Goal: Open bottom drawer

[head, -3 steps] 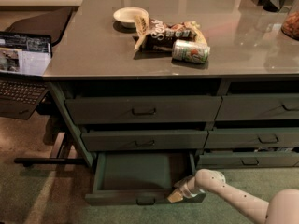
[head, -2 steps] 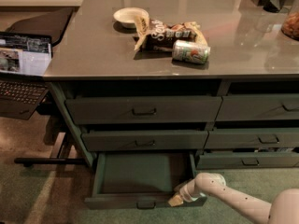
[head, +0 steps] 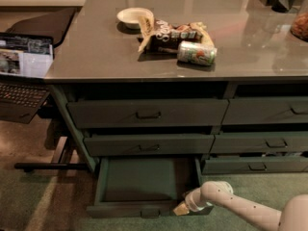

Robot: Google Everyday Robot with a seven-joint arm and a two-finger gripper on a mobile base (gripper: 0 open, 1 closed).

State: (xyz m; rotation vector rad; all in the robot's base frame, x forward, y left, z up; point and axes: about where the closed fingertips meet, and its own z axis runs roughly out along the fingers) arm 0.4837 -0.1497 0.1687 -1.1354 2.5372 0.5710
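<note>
One dark green shallow bottom drawer [head: 139, 179] stands open, front facing the camera, long axis running sideways. The hand [head: 182, 208] is at its front right corner. Can't tell the hand's grip.

- One view: high before the desk [head: 96, 52], angled down onto its top and drawer fronts, mid-range.
- My gripper [head: 184, 208] shows low right, at the bottom drawer [head: 139, 179] front corner.

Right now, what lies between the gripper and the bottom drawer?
Nothing shows between them in the camera view: the gripper is right at the front right corner of the pulled-out bottom drawer.
</note>
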